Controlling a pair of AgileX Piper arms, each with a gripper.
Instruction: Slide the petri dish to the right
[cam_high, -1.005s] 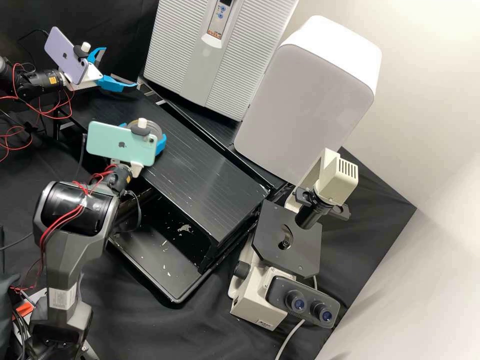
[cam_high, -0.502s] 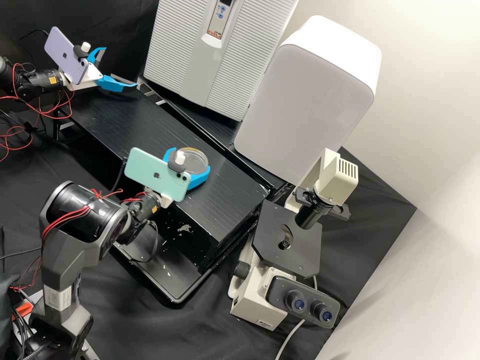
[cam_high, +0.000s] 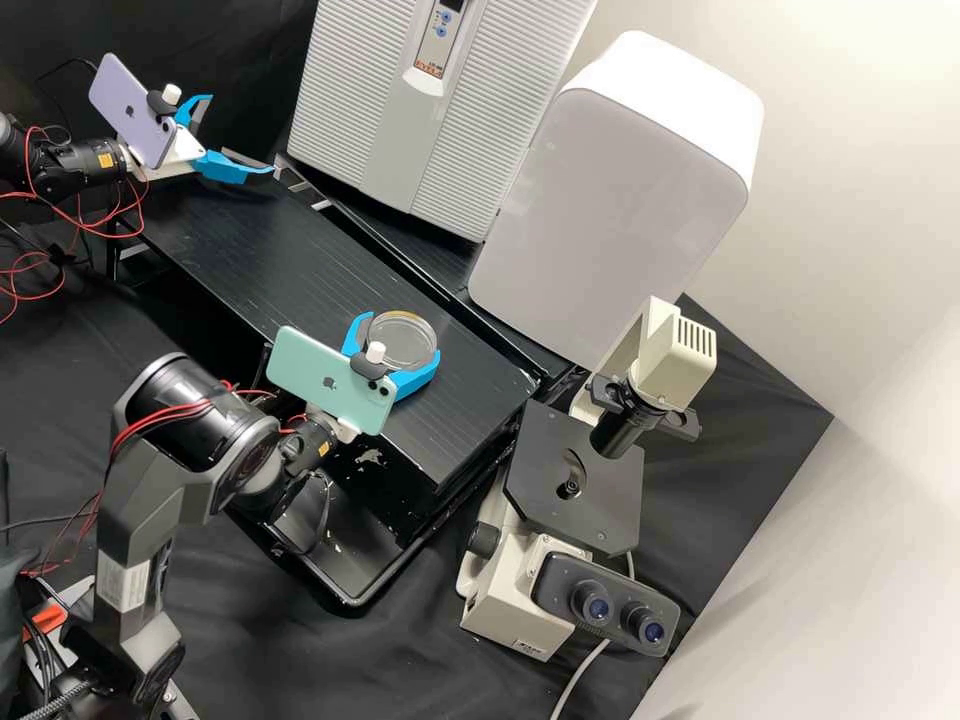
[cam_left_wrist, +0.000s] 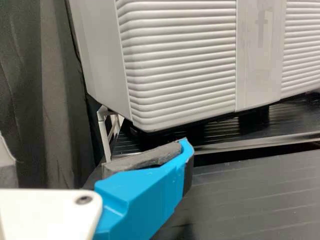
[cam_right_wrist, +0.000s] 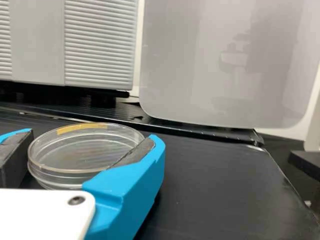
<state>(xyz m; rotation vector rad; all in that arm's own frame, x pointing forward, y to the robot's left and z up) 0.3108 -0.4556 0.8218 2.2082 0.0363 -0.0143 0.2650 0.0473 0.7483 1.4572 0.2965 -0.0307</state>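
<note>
A clear round petri dish (cam_high: 400, 338) lies on the black raised shelf (cam_high: 290, 250), toward its right end. My right gripper (cam_high: 400, 352) is shut on it, one blue finger against each side of the dish. In the right wrist view the petri dish (cam_right_wrist: 82, 150) sits low between the blue fingers (cam_right_wrist: 132, 172), flat on the shelf. My left gripper (cam_high: 235, 135) hangs open and holds nothing over the shelf's far left corner. Its one visible blue finger (cam_left_wrist: 145, 190) lies just in front of the ribbed white unit (cam_left_wrist: 180, 60).
The ribbed white unit (cam_high: 430, 100) and a smooth white box (cam_high: 620, 190) stand behind the shelf. A microscope (cam_high: 590, 500) stands past the shelf's right end (cam_high: 515, 385). A short strip of bare shelf (cam_right_wrist: 215, 185) lies right of the dish. Red wires (cam_high: 60, 200) trail at the left.
My right gripper has slid the petri dish along the shelf from near its left front part to near its right end. The left arm has kept still.
</note>
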